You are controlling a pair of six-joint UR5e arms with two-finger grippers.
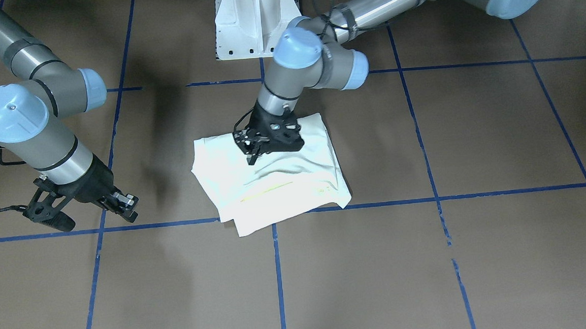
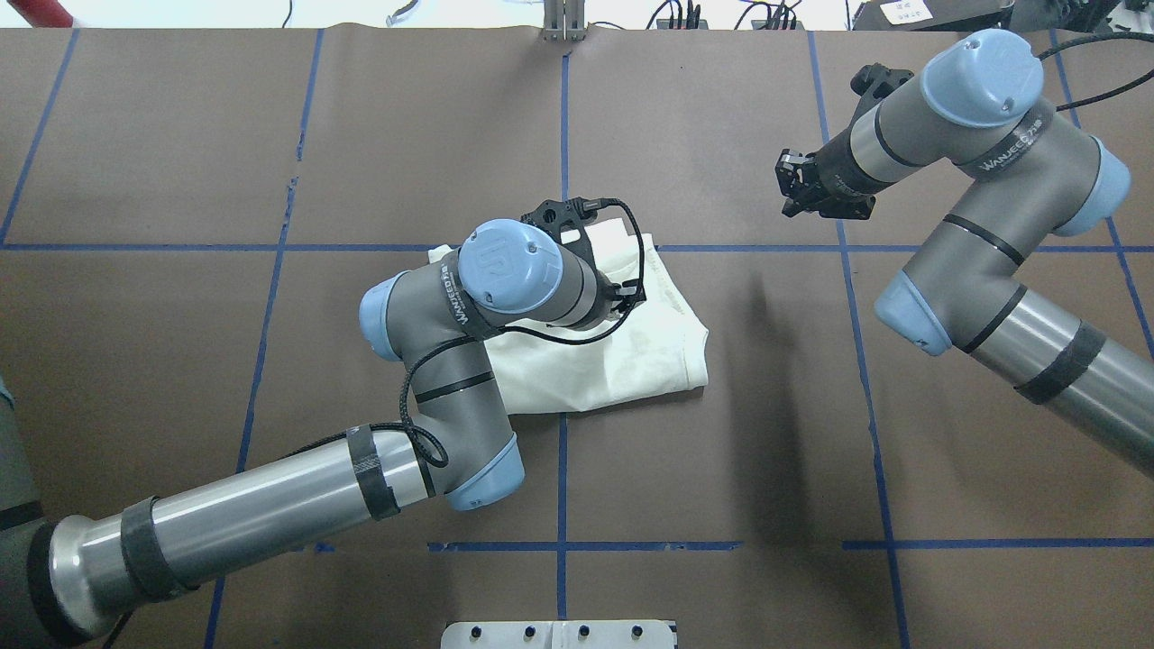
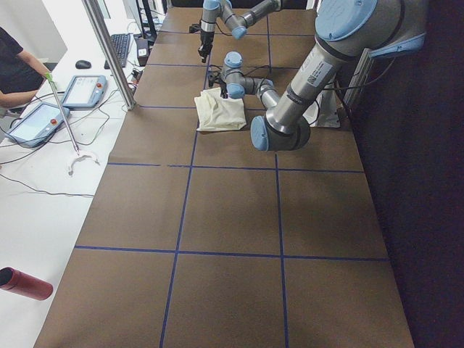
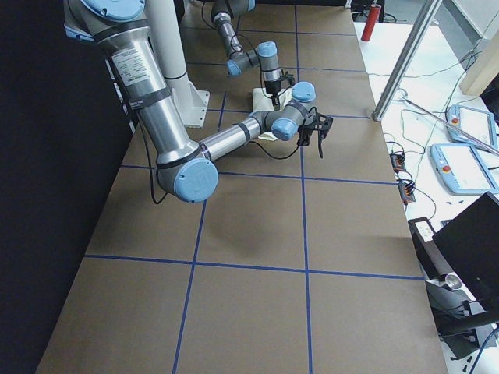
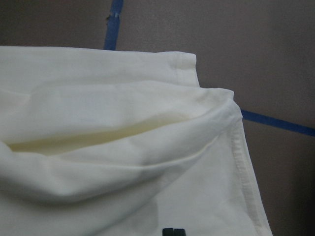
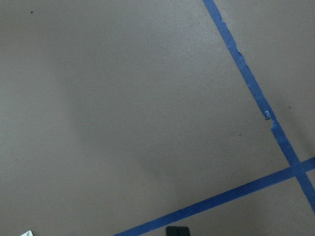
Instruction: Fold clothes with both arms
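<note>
Here, in the front-facing view's lower left, the right gripper (image 1: pixel 122 201) hovers off the cloth, fingers nearly together around nothing. At centre lies the folded T-shirt (image 1: pixel 284 185); the left gripper (image 1: pixel 253 154) points down onto it, its spread unclear.

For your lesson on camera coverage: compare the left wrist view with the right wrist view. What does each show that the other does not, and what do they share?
Only the left wrist view shows much of the shirt: cream cloth folded in layers, with a stitched hem along its right edge, filling most of the picture. Only the right wrist view shows two tape lines crossing on bare table, with just a tip of cloth at the bottom left corner. Both show the brown table, blue tape, and a dark bit of gripper at the bottom edge.
</note>
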